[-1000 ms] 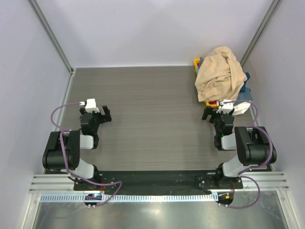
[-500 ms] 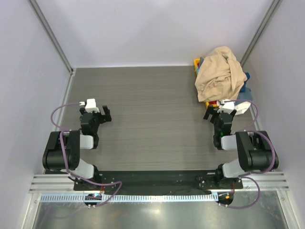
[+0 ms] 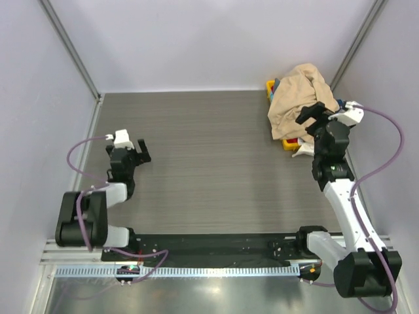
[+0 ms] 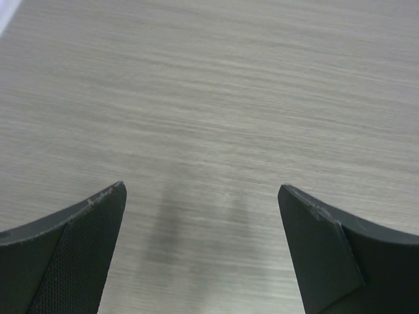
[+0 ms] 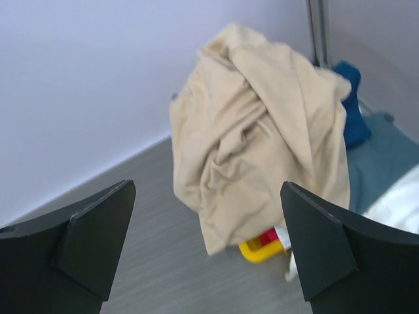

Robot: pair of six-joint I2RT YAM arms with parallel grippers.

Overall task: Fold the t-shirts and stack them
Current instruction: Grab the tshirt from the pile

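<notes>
a crumpled tan tee (image 3: 298,98) tops the t-shirts heap (image 5: 366,163) at the worktop's (image 3: 209,144) 1 o'clock corner. the right tool (image 3: 314,111), released wide, hovers at its 4 o'clock edge; the left tool (image 3: 143,152), also released, is well apart at 8 o'clock.

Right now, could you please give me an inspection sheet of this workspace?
Surface: grey wood-grain table.
Job's things: unfolded tan t-shirt heaped over blue cloth, grey-blue cloth and white cloth in the far right corner; none folded.
Clutter: nothing seen.
Hands: left hand open over the table; right hand open, facing the heap, holding nothing.
Cables: purple cables loop off both arms.
Surroundings: pale walls, metal corner posts.
</notes>
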